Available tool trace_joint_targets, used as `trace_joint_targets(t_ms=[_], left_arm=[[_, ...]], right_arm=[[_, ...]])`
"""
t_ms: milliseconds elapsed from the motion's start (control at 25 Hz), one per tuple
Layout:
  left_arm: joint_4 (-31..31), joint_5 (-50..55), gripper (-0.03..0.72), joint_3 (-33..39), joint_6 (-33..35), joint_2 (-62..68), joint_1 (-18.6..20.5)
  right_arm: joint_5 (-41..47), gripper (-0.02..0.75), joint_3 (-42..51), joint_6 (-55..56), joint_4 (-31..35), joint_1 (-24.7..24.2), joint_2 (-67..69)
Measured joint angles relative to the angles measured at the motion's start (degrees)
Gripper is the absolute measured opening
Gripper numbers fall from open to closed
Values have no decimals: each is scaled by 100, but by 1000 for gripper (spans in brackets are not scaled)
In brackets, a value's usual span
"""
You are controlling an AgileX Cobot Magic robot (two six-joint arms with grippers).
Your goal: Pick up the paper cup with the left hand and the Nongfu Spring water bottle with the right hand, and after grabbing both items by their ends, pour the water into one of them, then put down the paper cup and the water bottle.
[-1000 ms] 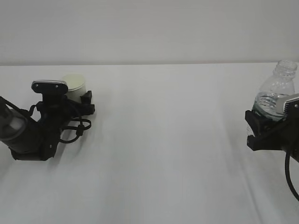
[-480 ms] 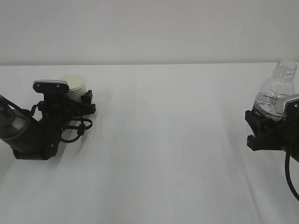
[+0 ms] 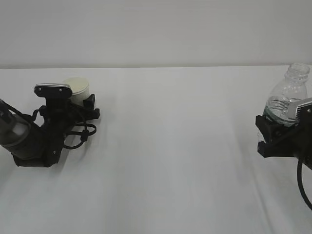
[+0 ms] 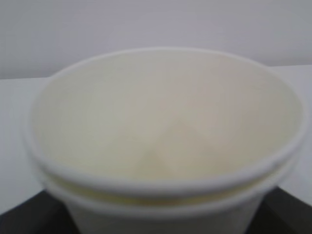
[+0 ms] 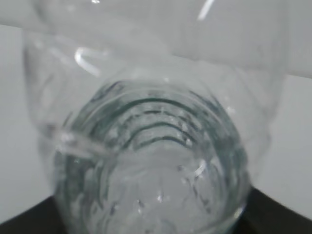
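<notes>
Left hand: I see its jaws on either side of the paper cup; I can't tell whether they press it.
Cup: upright on the white table, far left.
Right hand: clamped on the Nongfu Spring water bottle.
Bottle: far right, uncapped, leaning slightly.

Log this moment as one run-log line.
left pincer: around paper cup on table | right pincer: shut on water bottle, upright | pour: not started
</notes>
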Motion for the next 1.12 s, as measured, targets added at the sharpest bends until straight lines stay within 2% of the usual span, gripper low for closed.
trace_joint_targets(t_ms=[160, 680, 1120], left_arm=[[0, 0, 512, 0, 0, 0, 0], [-58, 0, 494, 41, 0, -251, 0], [-25, 0, 484, 1338, 0, -1294, 0]], right_arm=[[0, 402, 0, 0, 0, 0, 0], [13, 402, 0, 0, 0, 0, 0], [13, 402, 0, 0, 0, 0, 0]])
